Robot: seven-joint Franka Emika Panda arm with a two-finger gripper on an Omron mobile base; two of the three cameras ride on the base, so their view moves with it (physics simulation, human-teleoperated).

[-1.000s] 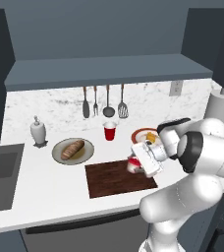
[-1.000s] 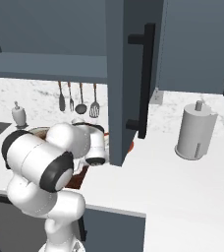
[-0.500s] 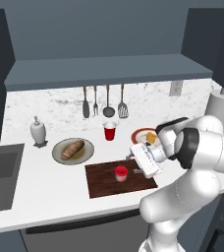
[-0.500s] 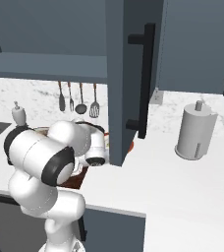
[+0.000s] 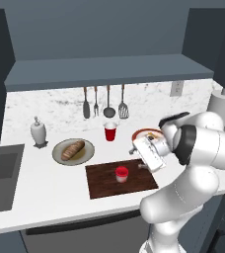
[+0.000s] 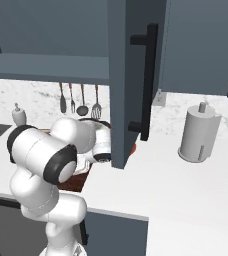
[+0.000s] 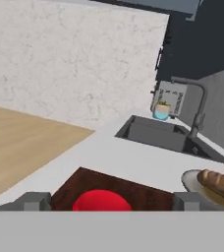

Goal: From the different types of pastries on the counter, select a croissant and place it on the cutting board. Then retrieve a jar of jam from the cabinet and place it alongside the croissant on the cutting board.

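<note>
Simulated kitchen interior. A speckled white backsplash (image 5: 60, 106) runs behind the worktop, with four dark utensils (image 5: 104, 101) hanging on it and a wall outlet (image 5: 176, 88) to their right. A sink basin (image 7: 155, 134) with a curved faucet (image 7: 196, 106) is set in at the far left. A paper-towel holder (image 6: 199, 132) stands at the right. The floor (image 7: 20, 142) is light wood; lighting is even and flat.

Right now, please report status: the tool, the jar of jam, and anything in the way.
Tool open, holding nothing. Jar of jam standing upright on cutting board, just left of the tool. Croissant not made out on the board. Open cabinet door close beside the arm.
</note>
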